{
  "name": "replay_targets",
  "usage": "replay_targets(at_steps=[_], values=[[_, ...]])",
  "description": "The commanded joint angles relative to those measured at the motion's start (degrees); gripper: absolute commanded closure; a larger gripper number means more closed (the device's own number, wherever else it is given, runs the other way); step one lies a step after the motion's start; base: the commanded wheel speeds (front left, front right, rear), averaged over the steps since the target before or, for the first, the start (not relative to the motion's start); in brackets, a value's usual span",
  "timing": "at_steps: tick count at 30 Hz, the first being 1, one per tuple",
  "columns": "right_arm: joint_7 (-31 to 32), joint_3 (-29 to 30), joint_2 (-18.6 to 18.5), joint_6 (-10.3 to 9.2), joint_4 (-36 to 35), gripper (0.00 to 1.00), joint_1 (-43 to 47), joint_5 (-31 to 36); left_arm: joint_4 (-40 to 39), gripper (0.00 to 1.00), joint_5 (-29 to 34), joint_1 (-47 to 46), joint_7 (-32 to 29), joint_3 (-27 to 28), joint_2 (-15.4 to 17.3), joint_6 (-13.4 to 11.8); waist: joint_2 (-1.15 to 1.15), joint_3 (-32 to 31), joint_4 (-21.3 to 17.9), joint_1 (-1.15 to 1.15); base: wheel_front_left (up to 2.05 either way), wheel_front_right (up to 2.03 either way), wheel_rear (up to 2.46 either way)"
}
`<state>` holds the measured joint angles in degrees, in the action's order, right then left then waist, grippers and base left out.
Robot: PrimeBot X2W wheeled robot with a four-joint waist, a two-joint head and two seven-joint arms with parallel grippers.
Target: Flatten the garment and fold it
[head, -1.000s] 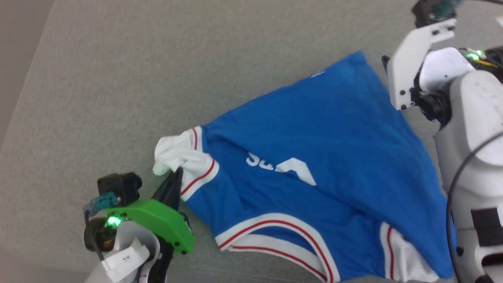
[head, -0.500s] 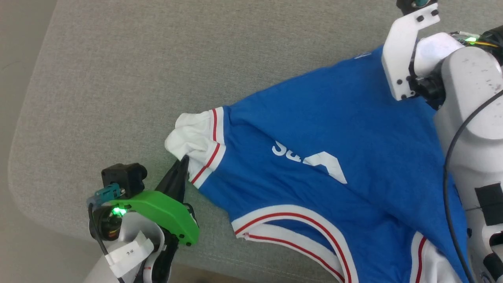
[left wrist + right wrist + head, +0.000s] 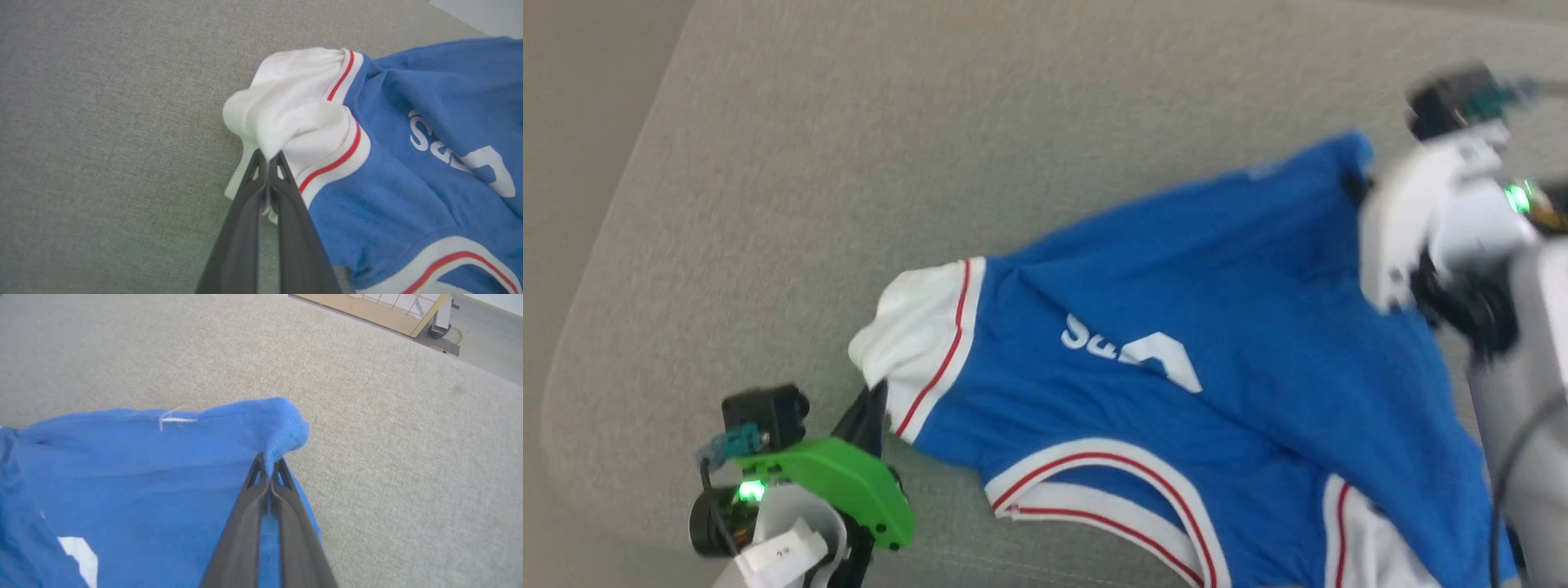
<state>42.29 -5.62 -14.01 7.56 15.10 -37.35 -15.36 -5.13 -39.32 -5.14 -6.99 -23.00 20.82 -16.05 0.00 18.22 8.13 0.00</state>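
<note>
Garment (image 3: 1217,327), one in all, was pinched at two places by two grippers. The left gripper (image 3: 269,159) had its two dark fingers pressed together on white cloth of the left sleeve (image 3: 294,110), and a fold of that sleeve bulged out past the tips. The right gripper (image 3: 269,463) was clamped in the same way, with two fingers closed on a blue hem corner (image 3: 286,424) that curled over their tips. One short white thread (image 3: 175,419) lay on the hem to the left of that corner.

In the head view the left gripper sat at the near left under one green cover (image 3: 833,482), and the right arm stood at the far right. The garment ran slantwise between the two grips, from the near left up to the far right, over one grey surface (image 3: 849,163). Whether the cloth between the grips was lifted off that surface could not be told.

Two white sleeves showed, each edged with a red stripe. One was in the left gripper, and the second sleeve (image 3: 1372,547) lay at the near right edge. One collar (image 3: 1094,490), white with two red lines, lay at the near side between the sleeves. White lettering (image 3: 1131,351) sat mid-chest, creased so that only part of it showed. The surface ended in one rounded corner at the near left, with pale floor (image 3: 556,122) beyond it.
</note>
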Motion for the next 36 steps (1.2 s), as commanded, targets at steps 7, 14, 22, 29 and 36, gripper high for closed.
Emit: replay_targets(at_steps=[7,14,22,29,36], values=[[4.09,10.49,5.02,-0.08,-19.63,1.0,25.7,-7.28,-0.56,1.0,-1.34,4.26,-0.13,0.75,0.74,-1.85,0.0,-11.22,-7.61,0.0,0.0,0.0,0.0],[12.81,12.98,9.4,-0.08,-28.23,1.0,41.84,-13.07,-0.21,1.0,-2.76,6.5,0.73,0.82,0.01,-1.55,0.0,-13.93,-9.43,0.0,0.0,0.0,0.0],[21.8,14.35,5.43,-0.08,-32.75,1.0,37.04,-16.67,0.78,1.0,-4.29,1.8,-0.57,1.14,2.24,3.45,0.0,-15.41,-10.11,0.0,0.0,0.0,0.0],[26.65,14.44,0.68,-0.08,-26.6,1.0,18.56,-16.14,6.2,1.0,-3.82,-13.73,-4.22,1.6,5.13,9.36,0.0,-13.54,-10.15,0.0,0.0,0.0,0.0],[24.94,13.43,0.01,-0.08,-16.85,1.0,-2.5,-10.33,16.19,1.0,1.54,-37.85,-6.12,0.4,6.38,14.54,0.0,-6.29,-10.17,0.0,0.0,0.0,0.0]])
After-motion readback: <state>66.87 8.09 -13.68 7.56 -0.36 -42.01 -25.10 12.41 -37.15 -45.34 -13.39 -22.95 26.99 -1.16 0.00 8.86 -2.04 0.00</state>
